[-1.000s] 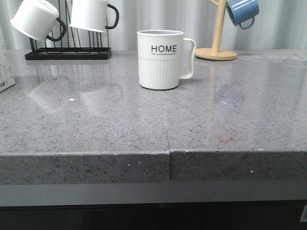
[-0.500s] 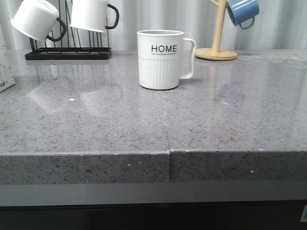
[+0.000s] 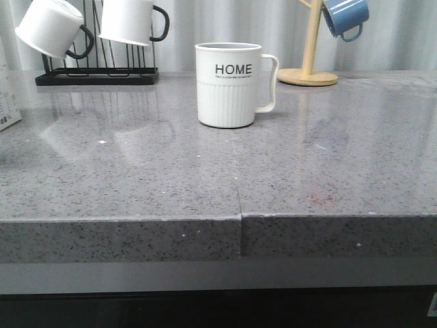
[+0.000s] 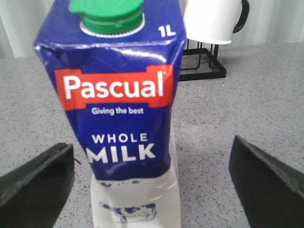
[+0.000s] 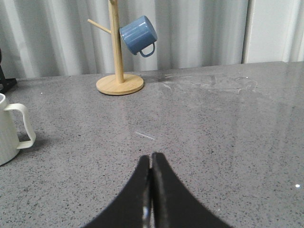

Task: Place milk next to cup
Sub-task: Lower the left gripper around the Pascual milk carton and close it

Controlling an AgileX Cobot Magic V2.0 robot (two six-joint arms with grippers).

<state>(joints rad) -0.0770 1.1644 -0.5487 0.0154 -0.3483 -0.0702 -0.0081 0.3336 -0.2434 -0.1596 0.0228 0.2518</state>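
Grey speckled counter [image 3: 136, 178], pale curtain [image 5: 199, 33] – left hand [image 4: 152, 180] wide apart w/ milk [image 4: 118, 118] between, right hand [image 5: 151, 190] clenched

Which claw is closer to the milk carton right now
Left. The left claw is open with the milk carton standing between its fingers, untouched. The right claw is shut over bare counter, away from it, nearer the cup.

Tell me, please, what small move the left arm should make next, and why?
Probably ease the left gripper forward and close on the milk. Its fingers stand wide open either side of the upright carton, touching nothing, and the milk is at the far left edge of the front view, well away from the cup.
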